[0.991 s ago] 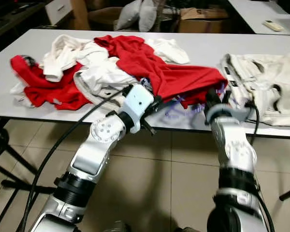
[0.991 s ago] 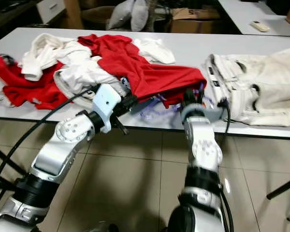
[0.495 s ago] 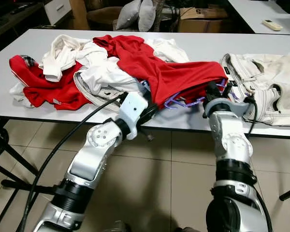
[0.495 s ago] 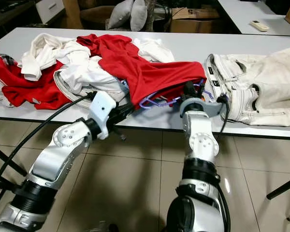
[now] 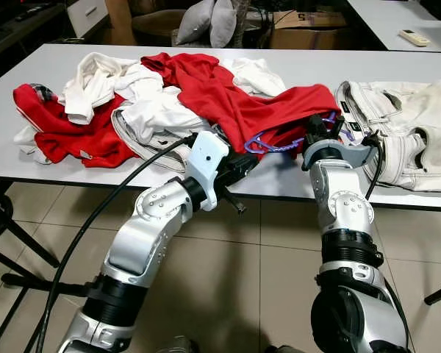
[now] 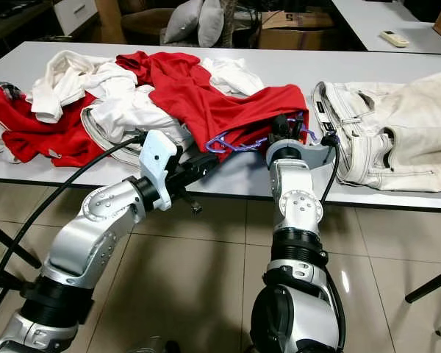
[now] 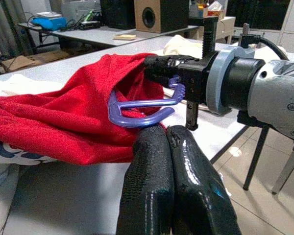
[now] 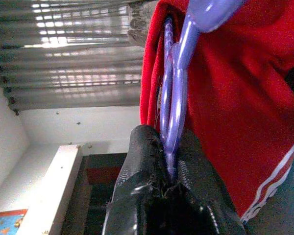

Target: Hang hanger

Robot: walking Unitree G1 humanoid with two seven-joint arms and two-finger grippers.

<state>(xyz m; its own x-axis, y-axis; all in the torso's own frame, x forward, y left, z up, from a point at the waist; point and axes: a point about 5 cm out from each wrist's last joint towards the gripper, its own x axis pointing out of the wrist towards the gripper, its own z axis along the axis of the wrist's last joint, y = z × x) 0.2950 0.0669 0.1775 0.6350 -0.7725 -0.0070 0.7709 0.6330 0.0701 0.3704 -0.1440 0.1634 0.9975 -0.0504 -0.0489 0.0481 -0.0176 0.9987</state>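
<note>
Right end effector (image 5: 325, 129): clenched on purple hanger (image 7: 137, 110) under red shirt (image 5: 239, 110).
Left end effector (image 7: 171, 147): fingers pressed together, empty, at desk (image 5: 29, 81) edge.

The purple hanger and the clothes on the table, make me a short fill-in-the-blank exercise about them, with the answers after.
1. The right hand is shut on the ____ hanger.
2. The hanger sits partly inside a ____ shirt.
3. The left hand has its fingers pressed ____, just below the hanger's hook.
4. The pale jeans lie on the table to the robot's ____ of the red shirt.

Answers: purple; red; together; right
</note>
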